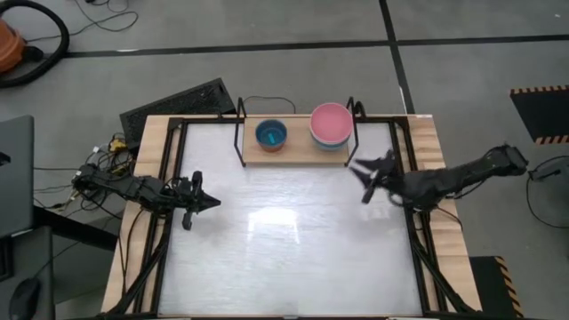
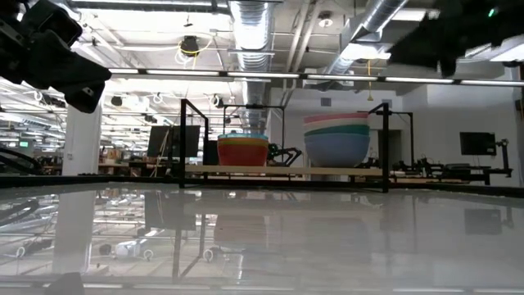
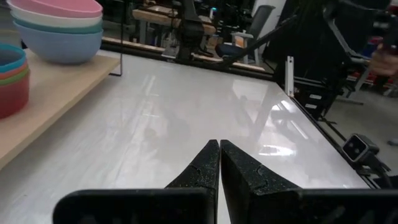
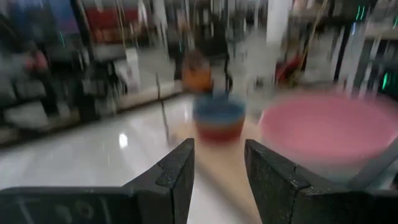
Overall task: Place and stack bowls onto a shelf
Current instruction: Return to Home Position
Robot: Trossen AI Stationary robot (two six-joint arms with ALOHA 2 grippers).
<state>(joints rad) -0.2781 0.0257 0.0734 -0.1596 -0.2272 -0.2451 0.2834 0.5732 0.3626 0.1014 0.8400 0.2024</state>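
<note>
On the shelf (image 1: 298,153), upper centre of the high view, the pink-topped large stack (image 1: 332,123) and cyan-topped small stack (image 1: 271,135) look light, stiff and slippery, best pinched by a rim; left gripper (image 1: 212,202) closed empty, right gripper (image 1: 360,182) open.

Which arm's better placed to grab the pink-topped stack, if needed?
Right. Right tool is open, just off the shelf's right end near the pink-topped stack; left tool is shut, farther out over the table's left side.
</note>
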